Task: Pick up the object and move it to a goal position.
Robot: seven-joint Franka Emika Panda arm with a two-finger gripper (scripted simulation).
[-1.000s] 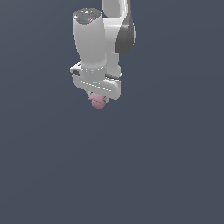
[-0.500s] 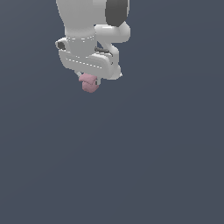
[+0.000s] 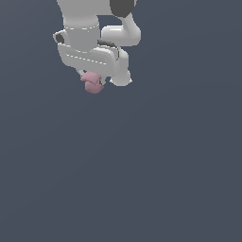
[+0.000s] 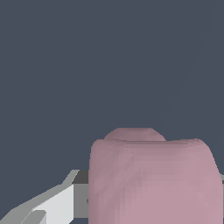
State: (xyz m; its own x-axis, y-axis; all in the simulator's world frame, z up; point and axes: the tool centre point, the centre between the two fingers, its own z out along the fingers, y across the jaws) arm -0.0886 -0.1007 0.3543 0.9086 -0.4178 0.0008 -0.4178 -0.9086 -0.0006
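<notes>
Since a second ago the arm has travelled toward the exterior view's left and upward in the picture, taking the pink block along; the wrist has also turned, so more of the hand's broad white body now faces that camera.

Gripper (image 3: 94, 81): clamped on the pink block (image 3: 92, 83), which pokes out below the white hand in the exterior view. In the wrist view the block (image 4: 153, 179) fills the near field, with one grey-white finger (image 4: 57, 203) pressed against its side (the other finger sits at the block's right side, only a sliver of it showing). Block clear of any surface; only the flat dark backdrop lies around it.

Step in hand, as I judge it: carry phase. The pick is done, the transfer to the goal is under way.

No goal marker shows in either view, so how much travel remains cannot be told.

Next move calls for: keeping the grip firm while the arm finishes its travel, easing off speed near the target, and settling the block there without letting it twist between the fingers.
</notes>
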